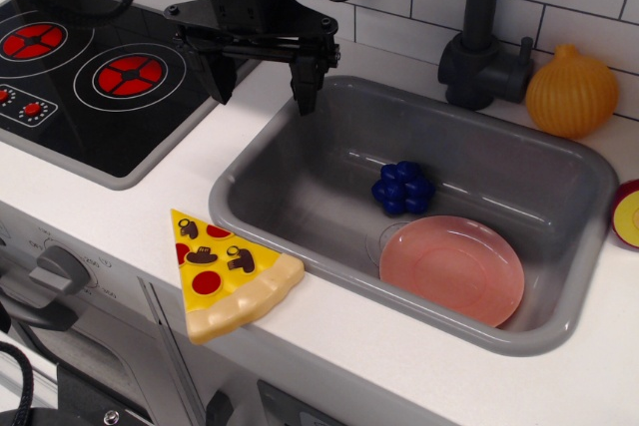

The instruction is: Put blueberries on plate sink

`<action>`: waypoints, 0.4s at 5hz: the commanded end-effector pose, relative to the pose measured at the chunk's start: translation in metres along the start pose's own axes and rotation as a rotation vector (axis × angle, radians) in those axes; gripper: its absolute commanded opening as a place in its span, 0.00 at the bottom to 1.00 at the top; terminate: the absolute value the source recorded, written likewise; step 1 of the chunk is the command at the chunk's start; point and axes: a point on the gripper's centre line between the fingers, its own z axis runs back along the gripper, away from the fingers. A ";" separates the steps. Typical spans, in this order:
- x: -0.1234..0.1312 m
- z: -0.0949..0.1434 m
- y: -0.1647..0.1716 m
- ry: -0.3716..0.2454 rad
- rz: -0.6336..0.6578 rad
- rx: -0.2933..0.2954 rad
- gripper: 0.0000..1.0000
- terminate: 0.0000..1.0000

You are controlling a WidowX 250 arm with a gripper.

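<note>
end effector [263, 89] hangs over the white desk [120, 207] at the sink's [300, 162] ten o'clock corner, its two black fingers spread apart with nothing between them, one finger above the desk, the other over the basin's rim. blueberries [403, 188] sit on the grey sink floor near its centre, just beside the salmon-pink plate [452, 269] at the plate's eleven o'clock, whether touching its rim i cannot tell; the plate lies flat toward the basin's five o'clock corner. outside the basin: pizza slice [227, 273] at the sink's eight o'clock, black stovetop [90, 77] at nine o'clock, dark faucet [469, 37] at twelve, orange onion [572, 93] at two.
</note>
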 end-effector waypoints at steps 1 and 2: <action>0.000 0.000 0.000 0.000 0.000 0.000 1.00 0.00; -0.005 -0.013 -0.029 -0.010 -0.035 -0.010 1.00 0.00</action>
